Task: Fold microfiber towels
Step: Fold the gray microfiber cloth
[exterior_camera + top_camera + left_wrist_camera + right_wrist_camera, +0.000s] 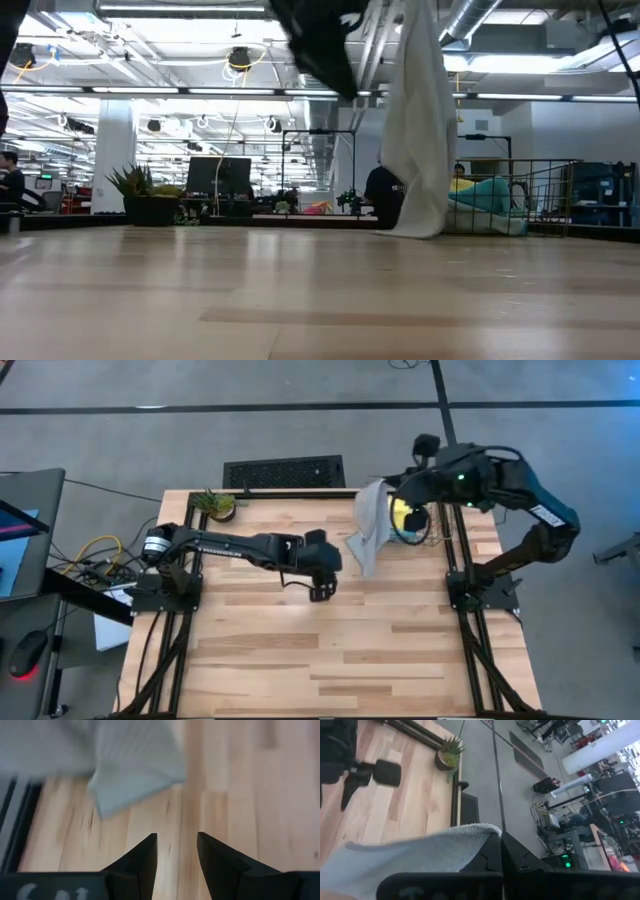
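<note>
The grey-green towel (pixel 370 525) hangs lifted off the table (pixel 330 650), pinched by its top corner in the closed fingers of the right gripper (pixel 501 851), its lower edge trailing down to the wood (the low view shows it draped almost to the surface). Just beyond that gripper stands the wire basket (pixel 520 195), with a yellow towel (pixel 402 515) and a cyan-blue one (pixel 495 192) inside. The left gripper (pixel 176 851) hovers near the hanging cloth, fingers parted and empty.
</note>
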